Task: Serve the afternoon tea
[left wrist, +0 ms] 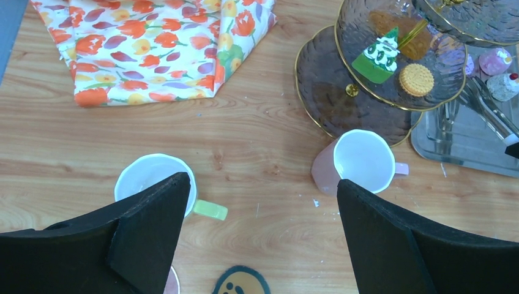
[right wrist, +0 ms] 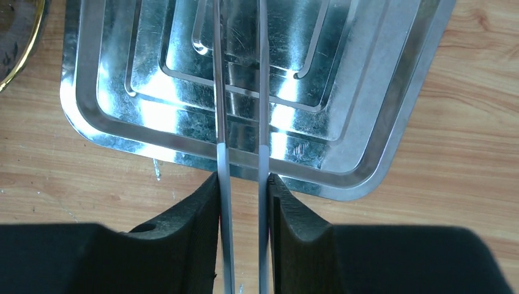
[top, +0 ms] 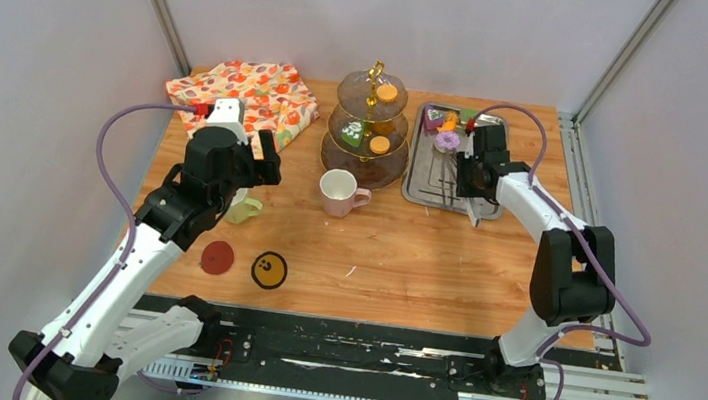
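My right gripper (right wrist: 245, 184) is clenched on the metal tongs (right wrist: 221, 110); both blades are pressed close between my fingers and run straight ahead over the steel tray (right wrist: 379, 122). The tray's rounded near rim lies just beyond my fingertips, with bare counter (right wrist: 477, 153) on either side. The blade tips pass out of the wrist view. Seen from above, a purple doughnut (top: 447, 140) sits on the tray ahead of this gripper; the three-tier stand (top: 373, 170) stands just left of the tray, nearly touching it.

My left gripper (left wrist: 260, 190) hangs released, jaws wide, grasping nothing. The yellow-green mug (left wrist: 153, 177) sits partly under its left finger; the pink mug (left wrist: 361, 160) stands ahead of its right finger, close against the stand's lowest plate. That plate is bare; the middle one carries a green cake (left wrist: 379, 58) and an orange biscuit (left wrist: 417, 79). Open wood lies between the mugs; a floral cloth (left wrist: 153, 49) lies far ahead to the left; a smiley coaster (left wrist: 242, 283) lies just beneath me.
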